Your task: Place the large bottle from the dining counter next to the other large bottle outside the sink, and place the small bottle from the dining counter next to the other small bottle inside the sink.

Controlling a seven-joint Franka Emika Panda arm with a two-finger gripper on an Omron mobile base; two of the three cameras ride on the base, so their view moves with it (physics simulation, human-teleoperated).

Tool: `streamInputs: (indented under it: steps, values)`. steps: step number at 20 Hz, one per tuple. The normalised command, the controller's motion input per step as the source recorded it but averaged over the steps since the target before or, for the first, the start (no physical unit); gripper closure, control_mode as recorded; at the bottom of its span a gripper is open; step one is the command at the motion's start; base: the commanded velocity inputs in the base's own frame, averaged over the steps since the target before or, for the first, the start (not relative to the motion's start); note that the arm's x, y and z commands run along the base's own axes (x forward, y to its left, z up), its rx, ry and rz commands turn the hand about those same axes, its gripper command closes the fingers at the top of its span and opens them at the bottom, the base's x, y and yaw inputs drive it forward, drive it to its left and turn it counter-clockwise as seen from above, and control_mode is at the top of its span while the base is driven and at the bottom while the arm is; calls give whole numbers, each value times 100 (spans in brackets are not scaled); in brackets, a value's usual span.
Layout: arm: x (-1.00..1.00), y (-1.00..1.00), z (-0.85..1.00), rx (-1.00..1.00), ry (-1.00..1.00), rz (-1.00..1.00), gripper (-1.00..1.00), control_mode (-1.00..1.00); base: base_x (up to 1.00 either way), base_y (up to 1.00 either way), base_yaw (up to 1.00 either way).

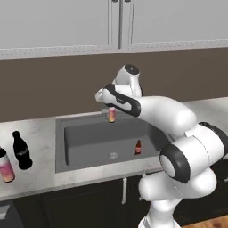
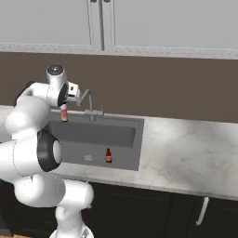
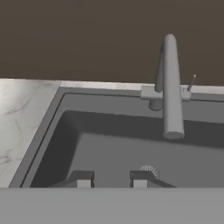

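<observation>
My gripper point(image 1: 110, 108) hangs above the back of the sink point(image 1: 71, 129), shut on the small bottle point(image 1: 111, 116), which has an orange-pink body and a pale band. From the right, the same small bottle point(image 2: 63, 114) hangs under the gripper point(image 2: 64, 107). The other small bottle point(image 1: 138, 147) stands upright on the sink floor, right of the drain. On the counter left of the sink stand the black large bottle point(image 1: 21, 150) and, next to it, the pink-yellow large bottle point(image 1: 5, 165). In the hand view the fingertips point(image 3: 83, 178) frame the basin; the held bottle is hidden there.
A grey faucet point(image 3: 170, 87) reaches over the sink's back edge, just right of the gripper. The drain point(image 1: 113, 155) sits mid-basin. Marble worktop point(image 2: 186, 144) runs right of the sink. A brown wall and white cabinets stand behind.
</observation>
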Motion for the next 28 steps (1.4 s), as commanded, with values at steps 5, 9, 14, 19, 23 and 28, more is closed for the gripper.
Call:
streamInputs:
  steps: [5,9,14,19,23,28]
  values:
    - [0,0,0,0,0,0,100,100,77,16,5]
    - [0,0,0,0,0,0,100,100,100,29,3]
    - [0,0,0,0,0,0,100,100,96,41,6]
    - [0,0,0,0,0,0,100,100,41,12,19]
    - [0,0,0,0,0,0,100,100,8,0,25]
    - [0,0,0,0,0,0,100,100,0,12,25]
